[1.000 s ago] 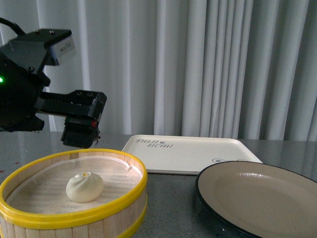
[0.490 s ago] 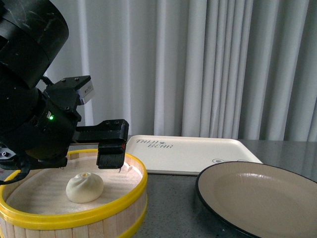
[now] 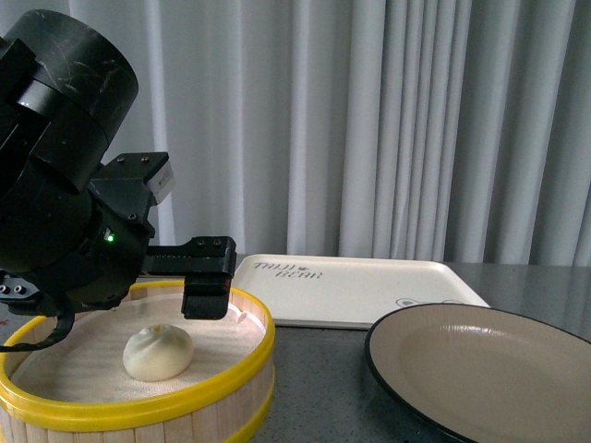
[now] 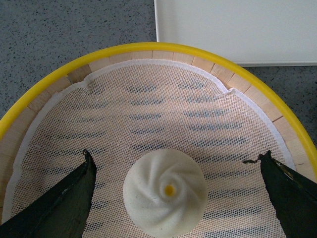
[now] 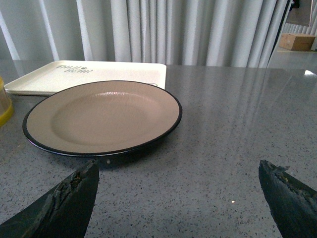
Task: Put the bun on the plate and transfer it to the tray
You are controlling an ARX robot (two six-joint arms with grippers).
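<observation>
Readable text: one item, on the tray (image 3: 369, 288).
In the front view I see two rows of small dark lettering (image 3: 288, 270) at the tray's far left corner. The lower row looks like "BEAR"; the upper row is too blurred to spell. The right wrist view shows it upright and no clearer. The small dark marks (image 3: 407, 299) at the near right corner are illegible.

One bun (image 3: 158, 352), one steamer basket (image 3: 138, 407), one plate (image 3: 480, 369), one tray (image 3: 369, 288).
</observation>
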